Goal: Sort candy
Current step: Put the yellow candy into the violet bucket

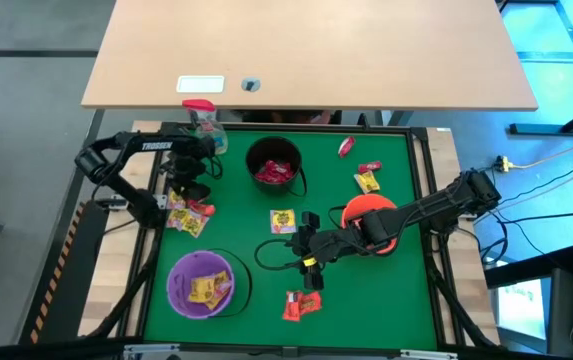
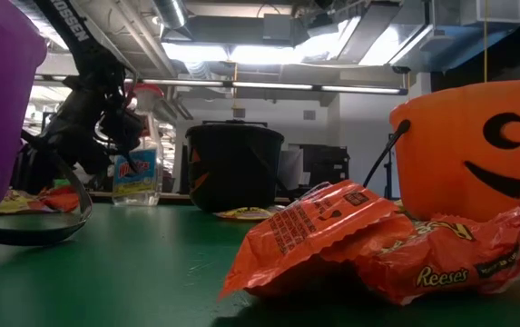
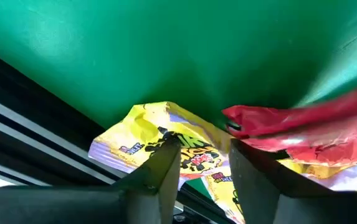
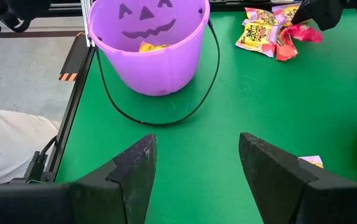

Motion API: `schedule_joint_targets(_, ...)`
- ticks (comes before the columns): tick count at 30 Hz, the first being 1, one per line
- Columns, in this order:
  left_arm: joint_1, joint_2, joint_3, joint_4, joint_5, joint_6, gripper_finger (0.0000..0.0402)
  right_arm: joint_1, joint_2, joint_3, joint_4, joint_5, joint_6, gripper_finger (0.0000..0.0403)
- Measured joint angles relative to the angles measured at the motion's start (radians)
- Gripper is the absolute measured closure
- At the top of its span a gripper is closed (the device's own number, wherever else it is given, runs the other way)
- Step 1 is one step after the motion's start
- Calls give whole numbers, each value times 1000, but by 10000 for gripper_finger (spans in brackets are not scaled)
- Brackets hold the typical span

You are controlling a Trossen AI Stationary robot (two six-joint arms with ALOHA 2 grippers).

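My left gripper points down over a small heap of candy at the table's left edge. In the left wrist view it is open, with a yellow packet between and beyond its fingertips and a red packet beside one finger. My right gripper is open above bare green mat at mid-table, facing the purple bucket. More candy lies loose: a yellow packet, orange-red packets near the front edge, and red and yellow ones far right. My left gripper comes down on the heap from above, its fingers on either side of the yellow packet's near part. The packets lie on the mat. Whether the fingers touch the packet, I cannot tell.
The purple bucket holds yellow candy, the black bucket holds red candy, and the orange bucket sits under my right arm. A clear spray bottle with a red top stands at the far left. Black rails edge the mat.
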Motion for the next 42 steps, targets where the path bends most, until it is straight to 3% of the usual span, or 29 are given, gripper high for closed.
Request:
schedule_joint_targets(10, 0, 0, 0, 3, 3, 8, 395, 0, 0, 0, 0, 0, 0, 178)
schedule_joint_targets(19, -9, -13, 48, -20, 9, 53, 401, 0, 0, 0, 0, 0, -2, 178)
schedule_joint_targets(26, -68, -98, 150, -106, 13, 55, 401, 0, 0, 0, 0, -1, -3, 178)
schedule_joint_targets(36, -252, -271, 344, -171, 61, 16, 401, 0, 0, 0, -1, 4, -3, 178)
schedule_joint_targets(42, -386, -311, 410, -198, 61, -45, 401, 0, 0, 0, 0, 7, -3, 178)
